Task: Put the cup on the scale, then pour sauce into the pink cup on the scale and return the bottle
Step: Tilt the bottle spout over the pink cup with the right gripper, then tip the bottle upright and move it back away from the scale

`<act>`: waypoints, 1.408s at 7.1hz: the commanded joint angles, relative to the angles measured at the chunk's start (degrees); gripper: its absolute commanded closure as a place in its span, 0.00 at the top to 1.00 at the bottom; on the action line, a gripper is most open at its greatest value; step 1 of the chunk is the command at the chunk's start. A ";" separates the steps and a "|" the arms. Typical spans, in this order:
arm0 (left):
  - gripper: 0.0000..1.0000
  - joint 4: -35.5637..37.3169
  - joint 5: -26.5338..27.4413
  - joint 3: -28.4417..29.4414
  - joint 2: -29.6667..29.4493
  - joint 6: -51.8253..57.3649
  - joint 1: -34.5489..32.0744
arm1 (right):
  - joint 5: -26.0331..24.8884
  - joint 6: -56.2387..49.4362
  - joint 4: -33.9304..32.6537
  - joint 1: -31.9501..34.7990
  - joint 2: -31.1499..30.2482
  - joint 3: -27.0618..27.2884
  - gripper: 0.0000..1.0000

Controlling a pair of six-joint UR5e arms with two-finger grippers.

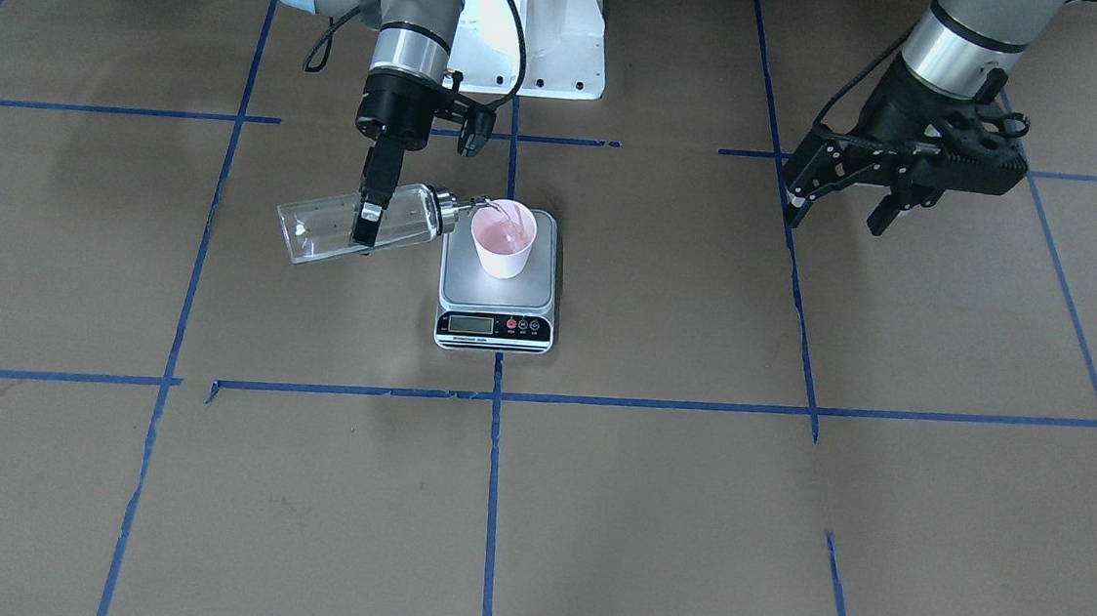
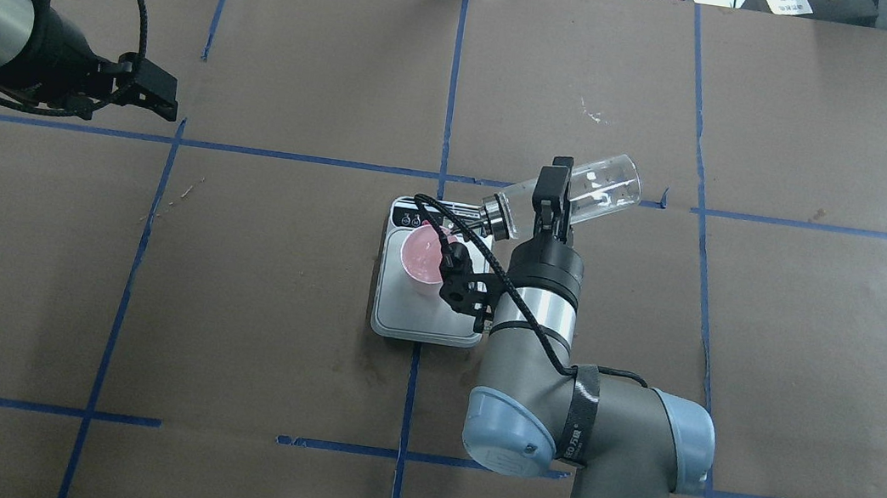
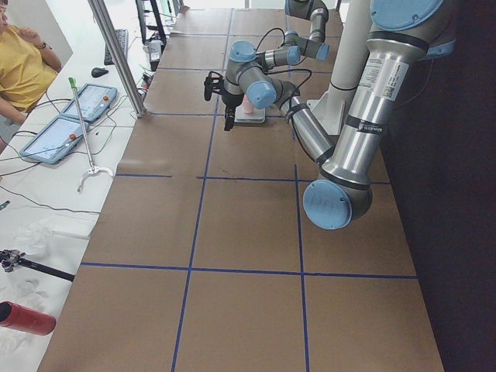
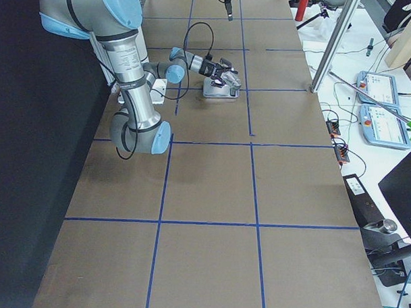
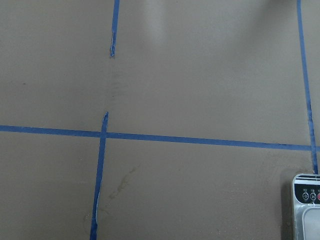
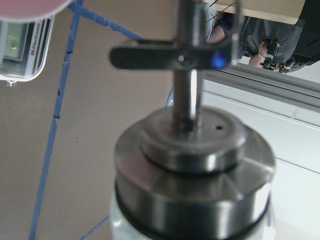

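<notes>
— So, what did the right fingers [image 1: 366, 220] have?
— They were clamped across the middle of the bottle [image 1: 320, 228]. One finger lay over the near side of the glass and the other was hidden behind it. The bottle was tipped almost level in that grip, with its base out to one side of the fingers and its silver cap [image 1: 442, 210] to the other.
— And the cup [image 1: 503, 242]?
— Just beyond the cap end. It stood upright on the steel platform of the scale [image 1: 472, 287], near the middle. The spout reached over the cup's rim. How much was in the pink inside, I could not tell.
— Did those fingers touch the cup or the scale?
— No, only the glass.
— And the left fingers [image 1: 881, 215]?
— Spread wide, holding nothing, hanging above the bare bench [image 1: 592, 507], well apart from the scale. Their wrist camera caught only a corner of the scale, at the lower right edge.
— Anything else?
— Blue tape lines [image 1: 658, 405] crossed the brown bench, one of them running under the scale.
</notes>
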 commanded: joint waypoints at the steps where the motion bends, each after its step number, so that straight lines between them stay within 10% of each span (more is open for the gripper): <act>1: 1.00 0.00 0.00 -0.01 0.00 -0.03 0.00 | -0.99 -1.10 -1.91 0.00 0.49 -0.04 0.00; 6: 1.00 -0.09 0.00 -0.10 -0.09 -1.33 0.09 | -1.35 2.04 -1.04 0.09 0.05 0.31 0.00; 10: 1.00 -0.09 0.00 -0.28 -0.27 -2.05 0.09 | 0.93 25.20 -0.24 -0.35 -1.53 0.75 0.00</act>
